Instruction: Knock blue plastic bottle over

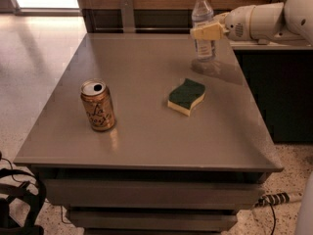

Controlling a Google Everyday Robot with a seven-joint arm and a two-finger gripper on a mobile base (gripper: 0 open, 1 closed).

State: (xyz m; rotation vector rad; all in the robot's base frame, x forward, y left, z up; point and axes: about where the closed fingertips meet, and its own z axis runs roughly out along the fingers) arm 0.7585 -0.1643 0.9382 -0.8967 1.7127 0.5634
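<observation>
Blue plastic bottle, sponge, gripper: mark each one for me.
blue plastic bottle [202, 12], camera view, on its clear shoulder below the cap.
sponge [186, 93], camera view, on its green top face.
gripper [203, 32], camera view, at its pale tip, in front of the bottle's middle.

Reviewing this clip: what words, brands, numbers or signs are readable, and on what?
Nothing is legible enough to quote.
On the blue plastic bottle: dark print on its pale label, too small to read.
On the can: dark script on its side, too blurred to read.
On the sponge, the table and the gripper, which is at the bottle's middle: no text visible.
</observation>
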